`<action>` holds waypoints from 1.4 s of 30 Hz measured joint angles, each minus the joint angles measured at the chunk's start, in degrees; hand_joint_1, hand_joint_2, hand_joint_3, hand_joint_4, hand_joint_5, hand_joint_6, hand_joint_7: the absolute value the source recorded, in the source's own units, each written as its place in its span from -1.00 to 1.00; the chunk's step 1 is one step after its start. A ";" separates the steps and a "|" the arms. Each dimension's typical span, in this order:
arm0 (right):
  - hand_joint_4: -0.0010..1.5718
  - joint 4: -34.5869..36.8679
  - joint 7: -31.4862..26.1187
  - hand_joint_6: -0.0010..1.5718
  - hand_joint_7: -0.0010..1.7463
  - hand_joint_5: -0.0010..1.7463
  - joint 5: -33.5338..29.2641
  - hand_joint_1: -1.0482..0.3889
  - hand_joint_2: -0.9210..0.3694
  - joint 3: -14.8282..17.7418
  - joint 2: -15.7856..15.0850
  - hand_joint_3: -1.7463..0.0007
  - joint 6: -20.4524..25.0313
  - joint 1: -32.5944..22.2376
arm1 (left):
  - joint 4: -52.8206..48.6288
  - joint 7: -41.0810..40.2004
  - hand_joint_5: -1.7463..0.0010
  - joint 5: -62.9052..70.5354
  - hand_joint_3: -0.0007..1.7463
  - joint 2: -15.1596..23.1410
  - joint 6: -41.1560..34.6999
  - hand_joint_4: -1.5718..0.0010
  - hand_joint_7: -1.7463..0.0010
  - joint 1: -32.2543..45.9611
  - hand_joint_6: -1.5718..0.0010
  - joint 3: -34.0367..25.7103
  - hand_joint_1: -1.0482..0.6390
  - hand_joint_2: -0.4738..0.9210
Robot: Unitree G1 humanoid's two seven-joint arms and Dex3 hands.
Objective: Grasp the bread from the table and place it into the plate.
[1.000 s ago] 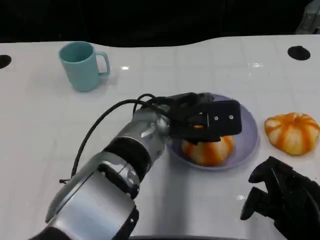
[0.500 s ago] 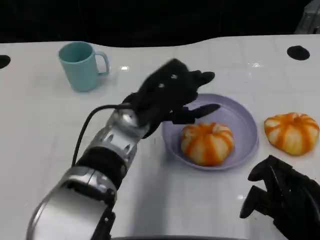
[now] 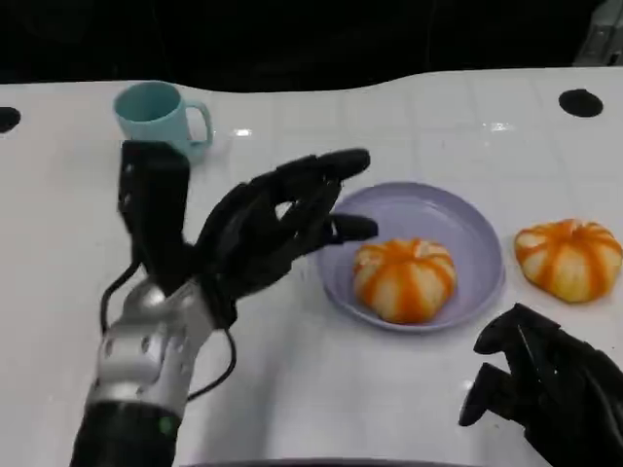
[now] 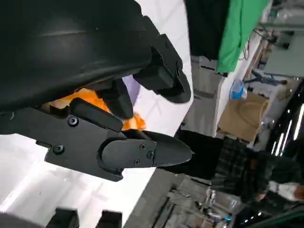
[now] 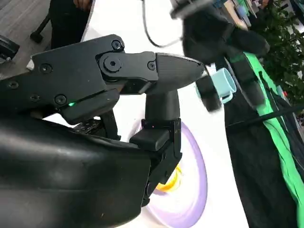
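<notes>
- No brand, label or writing is showing legibly on anything in view.
- The bread (image 3: 404, 278), a round orange bun with pale stripes running out from its crown, is sitting inside the lavender plate (image 3: 467, 229), toward the plate's 7 o'clock side; being round, it is showing no clear long axis, and its crown is facing up.
- The left robot hand (image 3: 268, 233) is hovering above the worktop (image 3: 321, 389) at the plate's 9 o'clock side, holding nothing, with its fingers spread and reaching toward 2 o'clock over the plate's rim, apart from the bread.
- Its silver forearm is rising from the head view's lower left.
- The right robot hand (image 3: 545, 384) is hovering at 5 o'clock of the plate, holding nothing, fingers loosely curled and apart.
- A second striped bun (image 3: 569, 258) is lying on the worktop at the plate's 3 o'clock, just beside the rim.
- A teal mug (image 3: 161, 117) is standing upright at 10 o'clock, well apart from the plate.
</notes>
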State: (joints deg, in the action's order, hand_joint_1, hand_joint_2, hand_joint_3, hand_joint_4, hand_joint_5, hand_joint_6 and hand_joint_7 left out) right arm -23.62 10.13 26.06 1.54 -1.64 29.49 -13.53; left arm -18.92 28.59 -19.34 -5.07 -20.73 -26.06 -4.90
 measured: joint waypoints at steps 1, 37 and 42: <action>-0.17 -0.03 -0.03 -0.34 0.83 1.00 -0.01 -0.13 -1.00 -0.02 0.01 0.50 0.04 0.05 | 3.30 -0.43 -0.60 -1.78 -0.47 -0.14 -1.92 0.30 0.07 2.32 0.24 -0.50 -0.50 1.00; -0.20 -3.58 -1.19 -0.35 0.80 1.00 0.43 -0.14 -1.00 0.08 -0.23 0.48 2.48 -0.31 | 36.61 -17.73 -1.00 -21.81 -0.44 -0.01 -18.17 0.12 -0.85 31.02 0.36 -5.34 -0.37 1.00; -0.21 -3.58 -1.44 -0.34 0.79 1.00 0.59 -0.15 -1.00 0.27 -0.22 0.48 3.14 -0.20 | 35.26 -17.77 -1.00 -21.75 -0.45 0.11 -17.80 0.09 -0.86 31.28 0.37 -4.64 -0.37 1.00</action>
State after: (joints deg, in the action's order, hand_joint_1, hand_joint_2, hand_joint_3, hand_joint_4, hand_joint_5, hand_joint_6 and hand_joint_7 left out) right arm -27.20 8.68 26.65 1.81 -1.86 32.62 -13.73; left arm 16.34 10.81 -41.09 -4.97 -38.53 5.22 -9.53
